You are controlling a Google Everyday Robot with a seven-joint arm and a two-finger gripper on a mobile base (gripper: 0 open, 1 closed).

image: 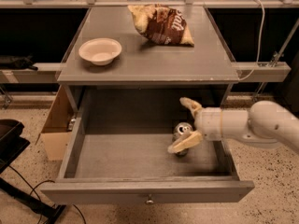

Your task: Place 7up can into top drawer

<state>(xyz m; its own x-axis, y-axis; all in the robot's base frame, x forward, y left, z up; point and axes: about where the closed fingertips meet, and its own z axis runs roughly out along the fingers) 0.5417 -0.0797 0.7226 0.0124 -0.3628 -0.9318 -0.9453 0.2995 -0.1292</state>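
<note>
While the 7up can (183,129) stood upright on the floor of the top drawer (121,155), toward its 3 o'clock side, the tool (177,125) straddled it with jaws spread wide, clasping nothing; judging by that gap, the can rested free.

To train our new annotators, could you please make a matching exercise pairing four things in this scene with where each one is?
Things:
1. 7up can
2. bowl
3. snack bag
4. gripper

Places:
A. left side of the cabinet top
B. inside the open top drawer
C. reaching in from the right, fingers open either side of the can
D. back of the cabinet top

Pairs: 1-B, 2-A, 3-D, 4-C.
</note>
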